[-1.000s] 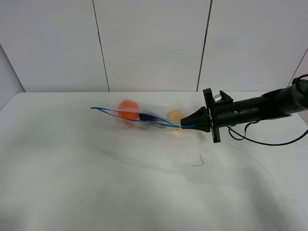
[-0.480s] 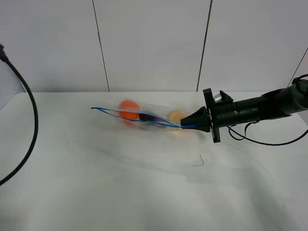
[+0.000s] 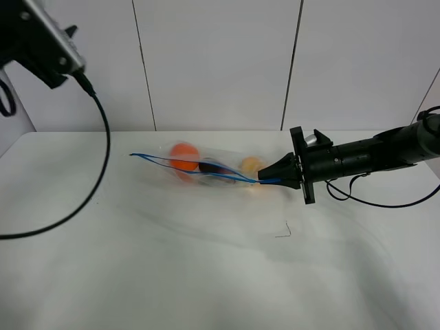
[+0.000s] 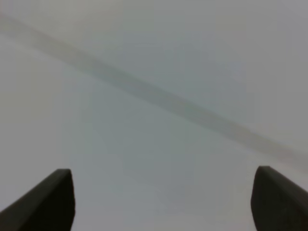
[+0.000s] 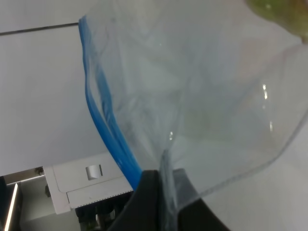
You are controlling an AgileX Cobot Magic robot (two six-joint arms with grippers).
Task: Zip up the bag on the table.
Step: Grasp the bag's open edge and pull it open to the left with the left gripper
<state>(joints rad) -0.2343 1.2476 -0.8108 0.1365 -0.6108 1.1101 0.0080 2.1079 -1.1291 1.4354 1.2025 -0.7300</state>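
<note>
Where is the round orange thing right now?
In the high view, the round orange thing sits inside the bag, toward its left end, on the far side of the table.

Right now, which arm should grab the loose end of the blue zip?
Probably the left. The right tool is shut on the bag at one end of its blue zip, so it is busy. The left tool is open and empty, and the loose end lies on its side.
</note>
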